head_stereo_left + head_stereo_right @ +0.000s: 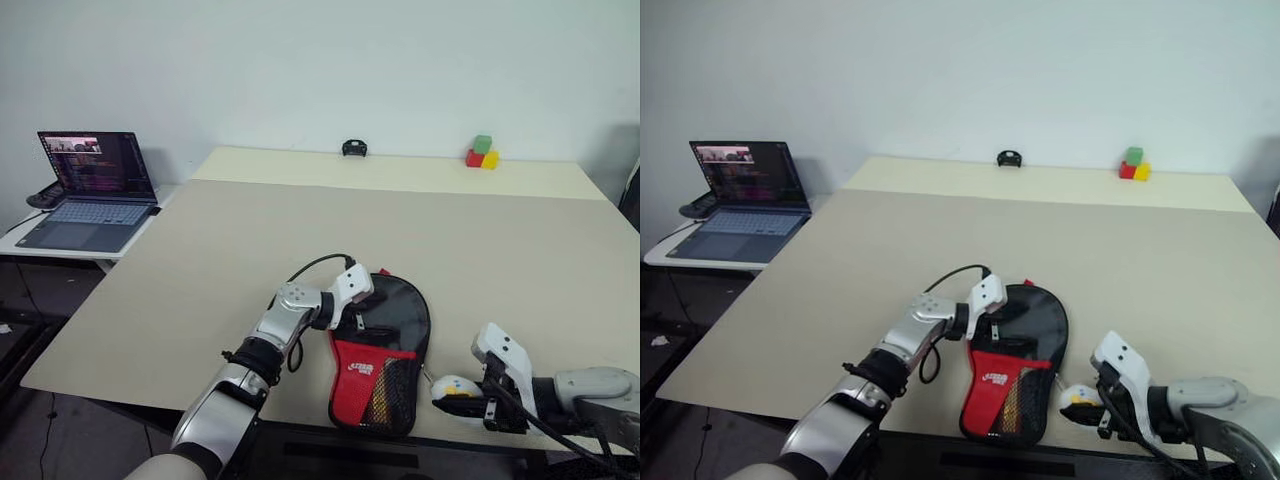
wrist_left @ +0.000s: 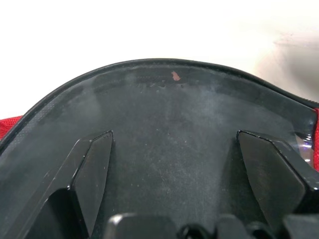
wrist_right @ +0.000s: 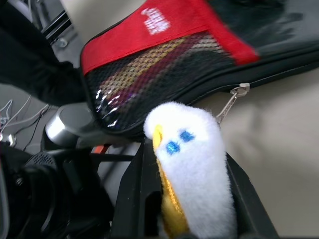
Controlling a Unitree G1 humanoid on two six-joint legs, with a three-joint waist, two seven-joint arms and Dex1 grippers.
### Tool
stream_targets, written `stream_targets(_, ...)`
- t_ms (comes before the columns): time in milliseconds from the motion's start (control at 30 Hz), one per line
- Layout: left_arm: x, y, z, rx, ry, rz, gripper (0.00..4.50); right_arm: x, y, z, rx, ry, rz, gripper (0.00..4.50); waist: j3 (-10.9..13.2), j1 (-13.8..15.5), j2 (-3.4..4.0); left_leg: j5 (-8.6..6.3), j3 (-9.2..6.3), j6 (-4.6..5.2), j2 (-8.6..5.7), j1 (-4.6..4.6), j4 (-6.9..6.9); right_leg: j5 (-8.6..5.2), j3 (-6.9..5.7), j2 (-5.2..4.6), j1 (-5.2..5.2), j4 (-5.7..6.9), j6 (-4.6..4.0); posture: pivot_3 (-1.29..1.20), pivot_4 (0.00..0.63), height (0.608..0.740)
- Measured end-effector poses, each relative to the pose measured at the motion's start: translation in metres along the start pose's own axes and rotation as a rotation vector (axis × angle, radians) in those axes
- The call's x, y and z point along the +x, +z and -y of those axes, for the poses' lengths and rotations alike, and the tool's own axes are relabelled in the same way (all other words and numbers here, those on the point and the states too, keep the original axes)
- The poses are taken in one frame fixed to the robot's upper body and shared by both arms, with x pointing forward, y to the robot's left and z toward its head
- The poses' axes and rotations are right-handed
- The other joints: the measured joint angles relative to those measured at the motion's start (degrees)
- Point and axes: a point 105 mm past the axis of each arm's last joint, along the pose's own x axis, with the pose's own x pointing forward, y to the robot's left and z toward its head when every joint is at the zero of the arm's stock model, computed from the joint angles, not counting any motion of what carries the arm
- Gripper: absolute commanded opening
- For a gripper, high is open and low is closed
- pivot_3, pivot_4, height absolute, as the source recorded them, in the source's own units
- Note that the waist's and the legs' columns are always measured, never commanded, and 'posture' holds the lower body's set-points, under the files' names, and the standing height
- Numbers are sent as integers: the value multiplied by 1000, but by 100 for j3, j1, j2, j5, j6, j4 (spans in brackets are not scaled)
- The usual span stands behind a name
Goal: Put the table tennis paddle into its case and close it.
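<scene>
The case [image 1: 398, 318] lies flat near the table's front edge, black upper part toward the wall and red lower part with its mesh pocket [image 3: 149, 69] toward me. The paddle's red and tan striped handle [image 3: 144, 63] shows through the mesh; the rest of the paddle is hidden inside. My left gripper [image 2: 174, 137] is open at the case's left side, its fingers [image 2: 92, 169] spread over the black fabric. Right of the case, my right gripper [image 3: 192, 169] is shut on the white-yellow charm [image 1: 455, 386], which hangs from the zip pull [image 3: 239, 90] on the case's edge.
The beige table [image 1: 250, 230] stretches far ahead. Red, green and yellow blocks [image 1: 482, 153] and a small black object [image 1: 354, 148] sit by the wall. An open laptop [image 1: 95, 185] stands on a side desk at the left. The case's red end overhangs the front edge.
</scene>
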Motion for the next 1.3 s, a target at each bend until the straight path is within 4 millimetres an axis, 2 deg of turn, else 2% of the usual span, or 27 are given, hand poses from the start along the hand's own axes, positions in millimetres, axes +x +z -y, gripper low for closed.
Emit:
stream_targets(100, -1, -1, 0, 2, 1, -5, 4333, 7, -18, -22, 54, 114, -44, 443, -5, -20, -2, -5, 7, 0, 0, 8, 2, -1, 9, -3, 7, -2, 2, 0, 150, 740)
stream_targets(200, -1, -3, -1, -3, 11, -14, 4333, 8, -18, -35, 47, 163, -30, 441, -5, -22, -15, -6, 9, 0, 1, 43, -1, -3, 12, -23, 34, 0, 5, 0, 150, 740)
stream_targets(267, 0, -5, -1, -9, 11, -17, 4333, 9, -17, -38, 40, 171, -22, 441, -9, -26, -25, -8, 9, -1, 3, 52, -5, -18, 10, -23, 43, -1, 30, 0, 150, 740)
stream_targets(533, 0, -5, -1, -10, 11, -18, 4333, 22, -13, -42, 37, 167, 11, 441, -18, -26, -33, -10, 9, -6, 3, 54, -6, -16, 13, -24, 43, -2, 26, 0, 150, 740)
stream_targets(600, 0, -5, -2, -7, 11, -17, 4333, 23, -12, -42, 36, 165, 15, 1175, -19, -25, -33, -10, 9, -6, 3, 54, -6, -16, 13, -24, 43, -2, 26, 0, 150, 740)
stream_targets(667, 0, -5, -2, -5, 12, -16, 4333, 23, -9, -42, 34, 166, 18, 1706, -19, -25, -34, -10, 9, -6, 4, 54, -6, -16, 12, -25, 43, -2, 26, 0, 150, 740)
stream_targets(900, 0, -5, -2, -5, 16, -15, 4333, 23, 6, -49, -6, 197, 57, 3979, -20, -25, -32, -10, 9, -6, 4, 54, -6, -19, 12, -25, 43, -1, 31, 0, 150, 740)
stream_targets(1133, 1, -4, -3, -5, 18, -13, 4333, 16, 17, -46, -35, 195, 88, 3979, -19, -21, -33, -10, 9, -6, 3, 54, -6, -21, 12, -28, 44, -2, 35, 0, 150, 740)
stream_targets(1233, 1, -3, -3, -5, 25, -8, 4333, 11, 31, -29, -54, 137, 140, 3979, -18, -23, -35, -10, 11, -6, 2, 55, -6, -20, 13, -29, 45, -2, 36, 0, 150, 740)
stream_targets(1300, -3, -3, -3, -1, 30, 5, 4333, 6, 48, -9, -85, 67, 192, 3979, -16, -30, -30, -10, 13, -6, 2, 56, -6, -20, 15, -29, 42, -2, 36, 0, 150, 740)
